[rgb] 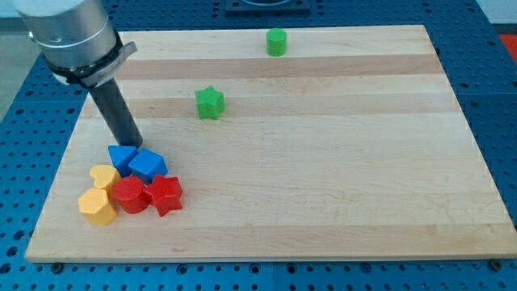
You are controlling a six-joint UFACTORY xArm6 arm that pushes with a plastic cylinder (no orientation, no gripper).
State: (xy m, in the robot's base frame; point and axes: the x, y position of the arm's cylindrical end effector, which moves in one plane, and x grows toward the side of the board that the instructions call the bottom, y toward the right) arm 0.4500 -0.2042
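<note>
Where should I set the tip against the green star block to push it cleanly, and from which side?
Judging by its pose, the green star block is best met on a flat between two points, low on its side, from the view's left: it stands alone on the board, and my tip is down-left of it beside the blue blocks. A push on a point would likely spin it.

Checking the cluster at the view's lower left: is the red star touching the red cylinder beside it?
Touching. In the camera view the red star sits pressed against the red cylinder, with no wood showing between them.
</note>
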